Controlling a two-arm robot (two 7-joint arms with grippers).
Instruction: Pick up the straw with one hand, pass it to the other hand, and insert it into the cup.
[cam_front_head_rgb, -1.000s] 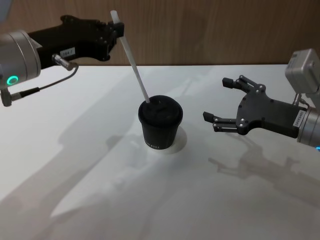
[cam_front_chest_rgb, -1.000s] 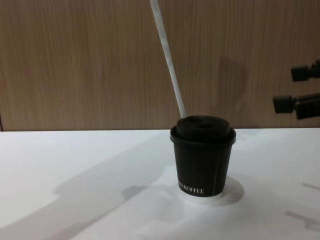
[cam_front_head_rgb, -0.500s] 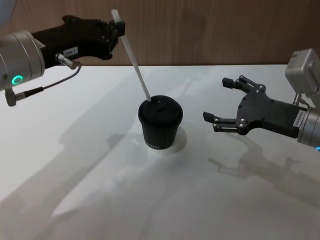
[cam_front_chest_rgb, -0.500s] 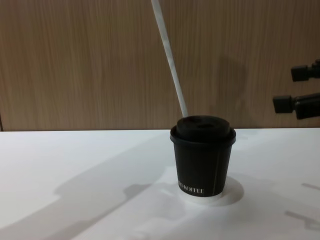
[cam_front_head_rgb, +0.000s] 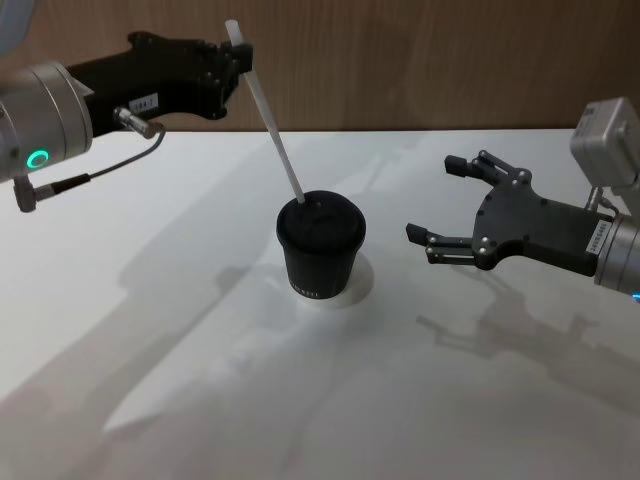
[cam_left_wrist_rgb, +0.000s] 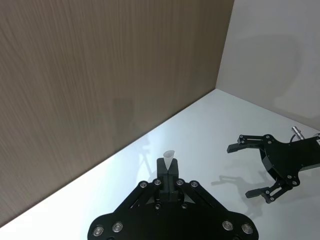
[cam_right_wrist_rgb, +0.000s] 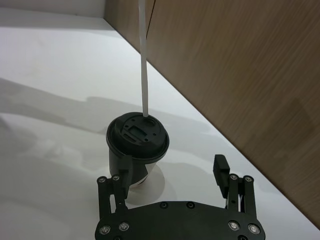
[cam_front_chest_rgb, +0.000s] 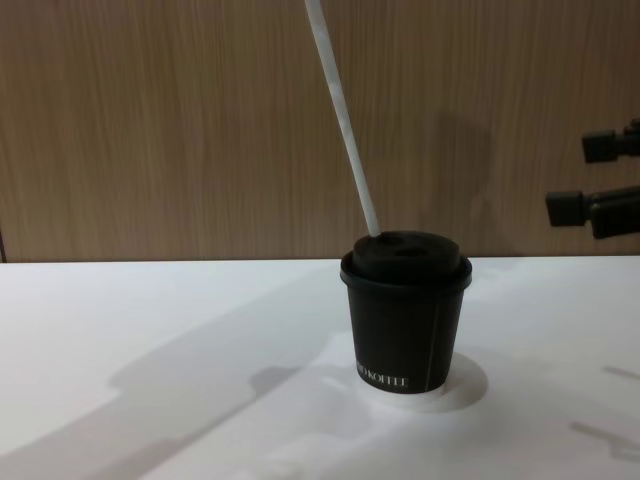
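The black lidded cup (cam_front_head_rgb: 320, 246) (cam_front_chest_rgb: 406, 312) (cam_right_wrist_rgb: 136, 146) stands mid-table on a white disc. The white straw (cam_front_head_rgb: 268, 121) (cam_front_chest_rgb: 345, 129) (cam_right_wrist_rgb: 144, 65) leans up and to the left, its lower tip resting on the lid near its left edge. My left gripper (cam_front_head_rgb: 235, 60) (cam_left_wrist_rgb: 169, 170), with silver wrist and green ring light, is shut on the straw's upper end, high and left of the cup. My right gripper (cam_front_head_rgb: 435, 205) (cam_front_chest_rgb: 595, 180) (cam_right_wrist_rgb: 172, 175) hangs open to the right of the cup, holding nothing.
A brown wood-grain wall (cam_front_head_rgb: 420, 60) runs along the white table's (cam_front_head_rgb: 200, 400) far edge. A thin cable (cam_front_head_rgb: 110, 165) loops under my left wrist. Arm shadows fall across the table's front left.
My left gripper has shifted slightly right with the straw, and the straw's lower tip has crept a little further onto the lid. The right arm has not moved.
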